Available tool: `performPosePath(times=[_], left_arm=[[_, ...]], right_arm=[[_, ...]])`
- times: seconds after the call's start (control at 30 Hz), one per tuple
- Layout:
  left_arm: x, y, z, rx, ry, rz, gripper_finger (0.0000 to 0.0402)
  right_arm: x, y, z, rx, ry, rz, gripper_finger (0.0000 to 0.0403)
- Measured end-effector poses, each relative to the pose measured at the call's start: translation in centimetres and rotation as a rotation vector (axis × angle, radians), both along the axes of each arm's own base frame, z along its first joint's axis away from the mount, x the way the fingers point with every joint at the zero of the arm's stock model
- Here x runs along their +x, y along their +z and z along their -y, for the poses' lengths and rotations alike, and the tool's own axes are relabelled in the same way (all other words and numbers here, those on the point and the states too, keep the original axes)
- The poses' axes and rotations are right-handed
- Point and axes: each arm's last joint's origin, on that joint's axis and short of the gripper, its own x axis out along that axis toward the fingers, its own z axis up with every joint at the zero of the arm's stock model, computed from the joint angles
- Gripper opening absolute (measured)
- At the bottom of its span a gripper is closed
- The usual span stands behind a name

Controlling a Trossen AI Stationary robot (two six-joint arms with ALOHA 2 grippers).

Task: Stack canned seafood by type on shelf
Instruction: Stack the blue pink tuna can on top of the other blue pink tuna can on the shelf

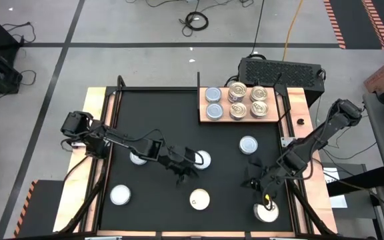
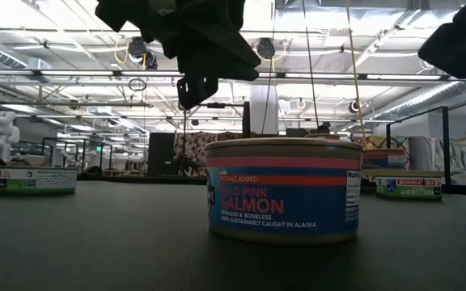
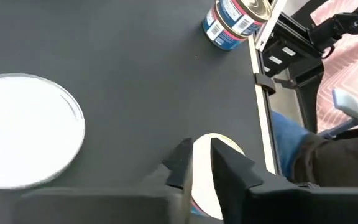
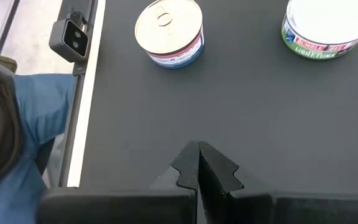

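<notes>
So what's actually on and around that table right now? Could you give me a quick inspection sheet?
Surface: black mat on a wood-edged table.
Job's things: six tins on the shelf, two silvery, four gold-topped; six more tins loose on the mat, including a salmon tin.
Clutter: nothing seen.
Grippers: left gripper low over mid-mat beside a silvery tin, slightly parted; right gripper shut, empty, above bare mat.
Cables: black and orange leads on the floor behind the table.
Surroundings: black box behind the shelf; a person's blue trouser leg at the table edge.
</notes>
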Motion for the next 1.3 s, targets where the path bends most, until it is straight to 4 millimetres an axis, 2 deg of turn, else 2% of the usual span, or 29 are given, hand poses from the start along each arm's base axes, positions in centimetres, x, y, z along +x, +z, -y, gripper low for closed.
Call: performPosePath(times=[0.17,0.3,0.47,0.83,1.2,1.3], left_arm=[[0.1,-0.3,0.0,-0.041,0.031,-0.026,0.0115],[0.3,0.1,0.0,-0.062,0.054,0.006,0.0138],[0.5,-0.2,0.5,-0.013,0.035,0.041,0.0141],[2.1,-4.9,2.4,0.023,-0.133,0.055,0.0141],[2.7,-8.2,3.8,0.01,-0.183,0.032,0.0141],[2.5,-8.6,3.9,0.011,-0.189,0.008,0.0141]], right_arm=[[0.1,0.0,0.2,-0.004,-0.004,0.001,0.0],[0.1,0.0,0.2,0.0,-0.007,0.002,0.0],[0.4,0.3,0.0,0.026,-0.009,0.034,0.0],[0.5,0.4,-0.1,0.027,-0.006,0.053,0.0],[0.6,0.5,-0.2,0.033,0.005,0.075,0.0],[0.6,0.6,-0.2,0.037,0.005,0.081,0.0]])
